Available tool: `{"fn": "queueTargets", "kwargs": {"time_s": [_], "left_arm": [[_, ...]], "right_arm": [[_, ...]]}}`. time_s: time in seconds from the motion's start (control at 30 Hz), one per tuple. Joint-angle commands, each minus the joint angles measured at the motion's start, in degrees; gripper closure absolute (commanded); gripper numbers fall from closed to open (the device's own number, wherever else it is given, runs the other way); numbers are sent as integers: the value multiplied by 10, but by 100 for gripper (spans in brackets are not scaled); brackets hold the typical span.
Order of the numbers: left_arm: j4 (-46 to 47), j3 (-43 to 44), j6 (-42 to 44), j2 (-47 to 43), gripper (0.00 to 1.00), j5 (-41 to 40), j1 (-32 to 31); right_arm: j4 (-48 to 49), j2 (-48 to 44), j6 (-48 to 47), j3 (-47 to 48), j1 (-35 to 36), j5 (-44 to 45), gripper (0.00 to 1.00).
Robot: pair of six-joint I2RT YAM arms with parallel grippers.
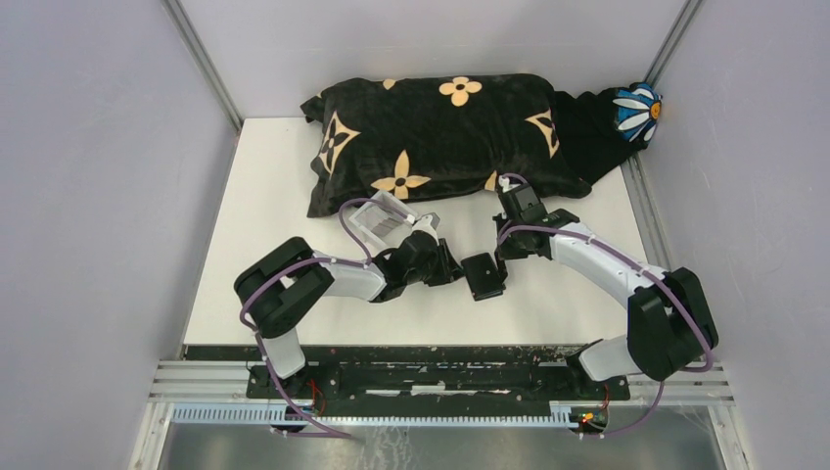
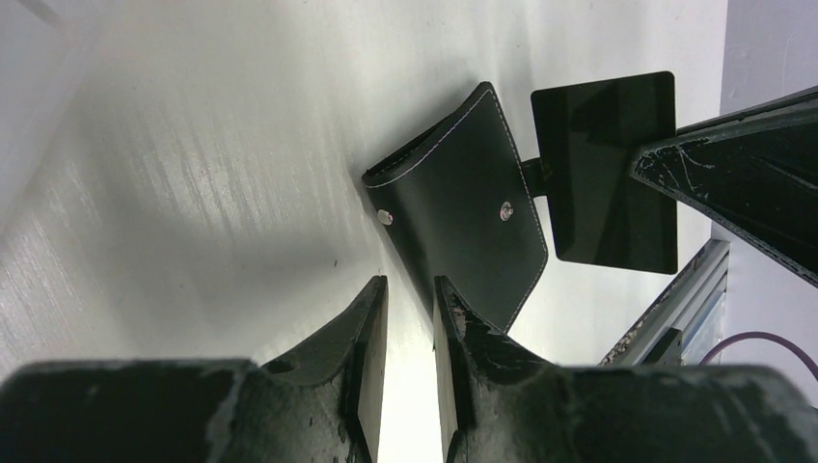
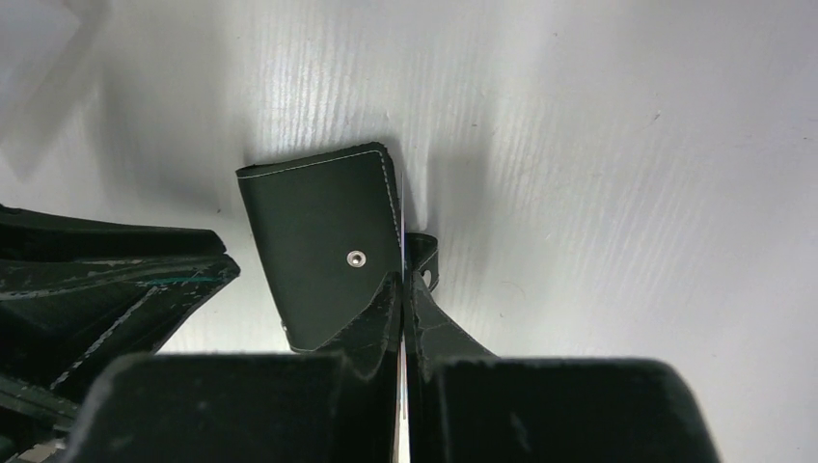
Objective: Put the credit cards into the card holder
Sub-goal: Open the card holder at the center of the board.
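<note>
Entry: card holder (image 2: 463, 207), black, stitched at the edge, two metal studs showing. It is placed on the white table (image 2: 193, 145) between the two grippers, near the table's middle. Entry: dark credit card (image 2: 606, 169), clamped in the fully clenched right gripper (image 3: 402, 289) and held on edge just beside the holder's stitched side, next to its small tab. Whether the card's leading edge is already entered in a slot cannot be told. Entry: left gripper (image 2: 410, 304), jaws set a narrow gap apart with nothing between them. Bare table is seen through the gap, and one fingertip is close against the holder's near corner. Step judged in hand: insertion of the held card. For a clean insertion, the holder is best pinned or its flap lifted by the left gripper, so that it is not pushed across the smooth table. The card is best lined up square with the slot mouth and slid in along its own plane, with the clamp released only once the card is seated. Other cards are not made out. A clear box (image 1: 384, 220) and a black flowered pillow (image 1: 440, 137) are noted beyond.
</note>
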Motion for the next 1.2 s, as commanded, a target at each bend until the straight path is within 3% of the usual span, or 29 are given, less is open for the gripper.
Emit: {"fn": "queueTargets", "kwargs": {"time_s": [0.0,0.43,1.17], "left_arm": [[-8,22,30,7,70,-7,-3],[-19,24,32,12,71,-9,-3],[-20,17,28,20,72,-8,-2]], "right_arm": [[-1,6,-13,20,-1,30,99],[17,23,-15,4,-20,24,99],[86,8,24,-51,-55,-75,99]]}}
